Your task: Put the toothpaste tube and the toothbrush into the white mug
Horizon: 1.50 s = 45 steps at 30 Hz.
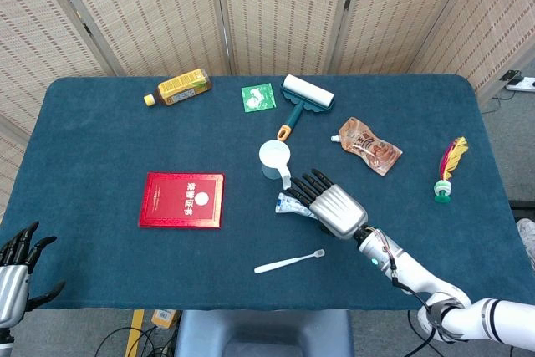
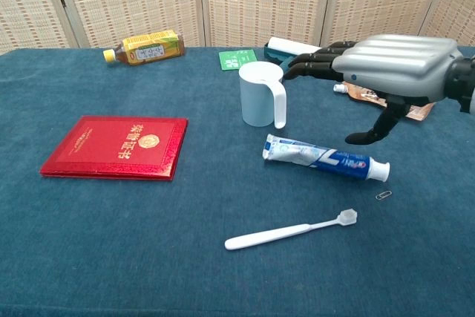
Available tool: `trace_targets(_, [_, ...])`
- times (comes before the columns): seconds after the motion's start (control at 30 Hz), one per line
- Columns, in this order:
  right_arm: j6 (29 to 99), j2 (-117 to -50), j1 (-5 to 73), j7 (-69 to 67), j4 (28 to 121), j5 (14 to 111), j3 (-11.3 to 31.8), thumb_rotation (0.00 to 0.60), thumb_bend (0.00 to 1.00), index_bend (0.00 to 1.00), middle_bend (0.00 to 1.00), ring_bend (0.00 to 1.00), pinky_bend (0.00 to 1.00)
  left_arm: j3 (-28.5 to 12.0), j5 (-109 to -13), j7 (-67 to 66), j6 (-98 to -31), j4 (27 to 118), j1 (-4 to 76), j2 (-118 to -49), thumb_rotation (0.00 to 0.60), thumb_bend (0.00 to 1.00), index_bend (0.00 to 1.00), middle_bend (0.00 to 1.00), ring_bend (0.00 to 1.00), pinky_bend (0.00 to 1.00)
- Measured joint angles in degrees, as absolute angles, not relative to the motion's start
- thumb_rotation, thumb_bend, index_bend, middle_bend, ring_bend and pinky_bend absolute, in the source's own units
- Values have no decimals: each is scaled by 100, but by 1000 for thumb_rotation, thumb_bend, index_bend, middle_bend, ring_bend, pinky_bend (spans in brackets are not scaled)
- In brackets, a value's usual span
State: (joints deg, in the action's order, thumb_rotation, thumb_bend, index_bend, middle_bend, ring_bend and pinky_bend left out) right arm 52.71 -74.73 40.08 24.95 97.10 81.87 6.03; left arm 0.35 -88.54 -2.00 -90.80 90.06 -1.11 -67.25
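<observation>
The white mug (image 1: 274, 159) (image 2: 260, 94) stands upright mid-table, handle toward me. Just in front of it the blue-and-white toothpaste tube (image 2: 323, 158) (image 1: 292, 204) lies flat on the cloth, cap to the right. My right hand (image 1: 330, 202) (image 2: 386, 64) hovers over the tube with fingers stretched toward the mug and thumb pointing down behind the tube; it holds nothing. The white toothbrush (image 1: 288, 262) (image 2: 291, 230) lies nearer the front edge. My left hand (image 1: 17, 269) hangs at the front left corner, fingers apart and empty.
A red booklet (image 1: 182, 200) lies left of the mug. At the back are a yellow bottle (image 1: 177, 87), a green packet (image 1: 258, 97) and a lint roller (image 1: 303, 98). A brown pouch (image 1: 368, 145), a feathered shuttlecock (image 1: 447, 169) and a paper clip (image 2: 384, 195) lie to the right.
</observation>
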Motion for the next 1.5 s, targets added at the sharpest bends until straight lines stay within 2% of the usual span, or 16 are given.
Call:
trace_targets(0.1, [5409,-7549,3994,2479,9722,8175,629,600,149,0,84,11,49,42,-8852,-180,-9087,8982,-128,-6717,600,229,242,45,63,146])
trace_targets(0.2, [5536,-7590,3946,2566,9716,8128,617,600,148,7,229,112,177,47,-8840,-163,-9077,8959,-138,-6716,600,228,243,45,62,146])
trace_targets(0.47, [5596,-7910,3804,2780,9521,7794,472,600,135,144,344,226,335,68,-8881,-156,-9028,8935,-122,-6760,600,229,242,45,63,146])
trace_targets(0.53, [5617,-7978,3764,2792,9422,7711,444,600,134,169,360,233,344,63,-8863,-145,-9012,8920,-120,-6762,600,228,242,45,62,146])
trace_targets(0.87, [5668,-8618,3638,2813,8555,7282,410,600,121,171,313,233,343,62,-8851,-162,-8954,8907,-102,-6798,600,228,272,45,63,146])
trace_targets(1.13, [5557,-9178,3689,2984,7953,6883,502,600,137,181,319,232,344,59,-8824,-138,-8943,8881,-112,-6788,600,228,272,45,63,146])
trace_targets(1.3, [5458,-9425,3790,3068,7689,6811,544,600,285,343,420,234,343,57,-8796,-113,-8959,8866,-137,-6773,600,229,272,45,63,146])
trace_targets(1.4, [5460,-9492,3808,3114,7526,6806,541,600,327,446,460,256,344,57,-8774,-95,-8973,8848,-159,-6759,600,229,272,45,63,146])
trace_targets(1.5, [5490,-9482,3795,3087,7373,6832,527,600,345,477,475,267,344,67,-8760,-94,-8957,8847,-169,-6746,600,229,282,45,63,146])
